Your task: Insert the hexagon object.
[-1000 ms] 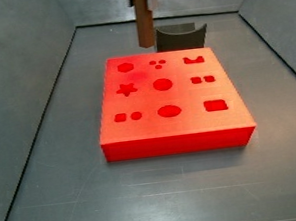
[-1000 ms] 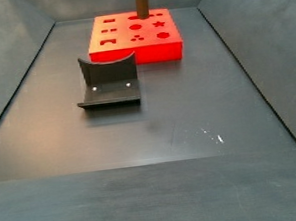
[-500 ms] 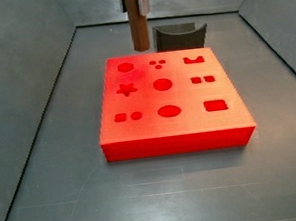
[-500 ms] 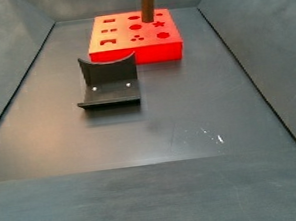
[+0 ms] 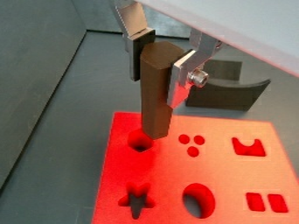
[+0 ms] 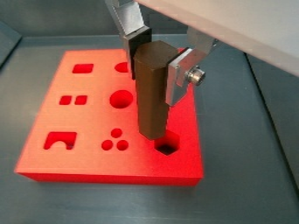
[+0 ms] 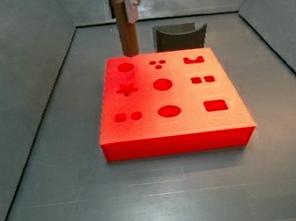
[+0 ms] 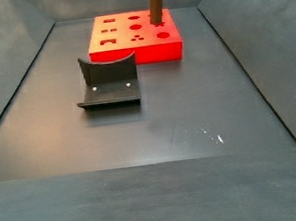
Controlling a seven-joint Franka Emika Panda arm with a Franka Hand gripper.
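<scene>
Hexagon object upright, clamped near top between gripper fingers, lower end hovering just above corner hole of red block. In side view, rod sits at block's 11 o'clock corner; fixture well apart.

Risks, judged:
- rod end looks slightly off hole centre; descent could land on rim, jam
- hex faces misrotated against hole; peg would stop on surface
- tilt in grip; binding partway
- pressing hard could shift block
</scene>
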